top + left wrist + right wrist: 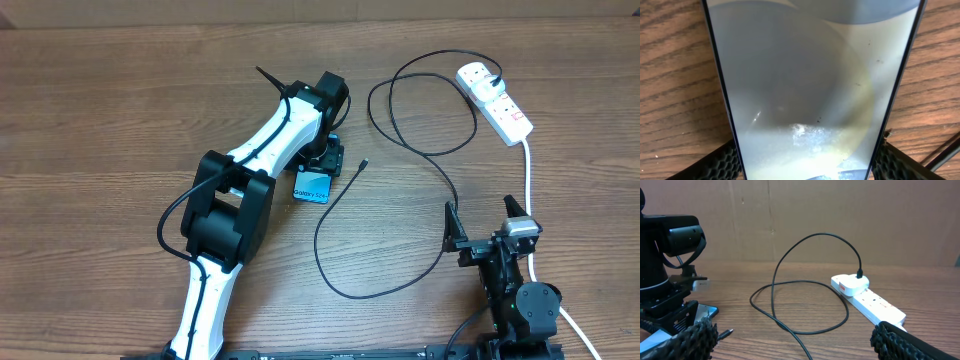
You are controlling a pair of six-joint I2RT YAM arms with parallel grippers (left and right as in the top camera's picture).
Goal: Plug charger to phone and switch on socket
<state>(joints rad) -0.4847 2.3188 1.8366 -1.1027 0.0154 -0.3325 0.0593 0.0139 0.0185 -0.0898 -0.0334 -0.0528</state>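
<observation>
- Phone [312, 187] flat on tabletop [100, 130], near centre, screen lit and facing up; charging port end not made out.
- Left gripper [807, 147] clenched on phone, pads against both long edges in the left wrist view.
- Right gripper [480, 212] released, jaws wide apart, nothing between, raised on the right side near the white lead [527, 165].
- Charger [816, 234] lying in loose loops across the tabletop; white plug [852, 283] seated in socket [497, 100] at far right.
- Connector tip [364, 162] free on the tabletop, just beside phone, not touching it.
- Handling, judged: phone rigid, smooth-edged, likely slippery and scratch-prone; best held by the long edges, off the screen.
- Cable thin, limp, very light; likely to sag and twist if taken far back. Best pinched right behind the connector tip so the stiff end can be aimed.
- Socket light, may slide under a switch press; straight-down push advised.
</observation>
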